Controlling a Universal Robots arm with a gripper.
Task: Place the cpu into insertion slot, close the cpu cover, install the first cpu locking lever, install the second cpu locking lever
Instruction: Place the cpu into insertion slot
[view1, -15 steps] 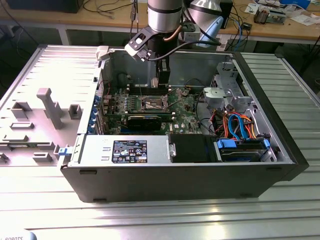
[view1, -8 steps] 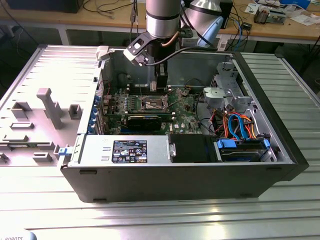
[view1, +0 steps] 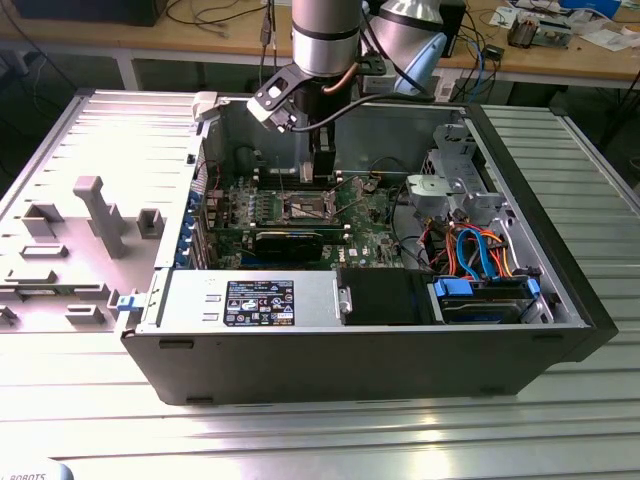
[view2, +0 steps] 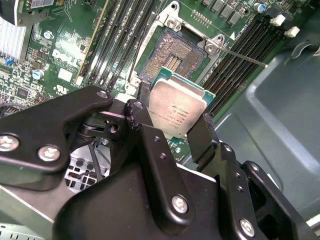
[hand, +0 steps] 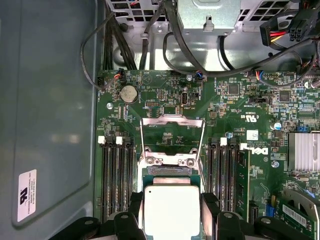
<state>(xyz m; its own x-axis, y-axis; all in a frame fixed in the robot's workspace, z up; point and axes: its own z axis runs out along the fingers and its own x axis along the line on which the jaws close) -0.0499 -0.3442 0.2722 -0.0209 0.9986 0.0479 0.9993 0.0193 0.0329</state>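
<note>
- cpu (view2: 177, 107) is sitting pinched between the two black fingers (view2: 150, 145) of the gripper (view2: 175, 120), which are pressing on its opposite edges with the silver-grey top facing the camera.
- In the first wrist view the gripper (hand: 172, 212) is holding the cpu (hand: 170, 207) the same way, with a finger (hand: 210, 205) flanking each side of the chip.
- The chip is hanging tilted over the near edge of the insertion slot (view2: 175, 55); whether it is touching the rim cannot be told.
- The slot's dark centre is lying bare, with nothing seated in it.
- The cpu cover (hand: 172, 119) is standing raised at the far side of the socket, its square window showing the green board behind it.
- A thin metal lever (view2: 242, 55) is sticking out from the socket corner across the memory slots (view2: 235, 50).
- More memory slots (hand: 116, 175) are running along both sides of the socket.
- In the exterior view the arm (view1: 325, 35) is reaching down into the open computer case (view1: 350, 360), with the gripper (view1: 320, 178) hovering just above the insertion slot (view1: 305, 208).
- The case is lying on a ribbed metal table (view1: 300, 440).
</note>
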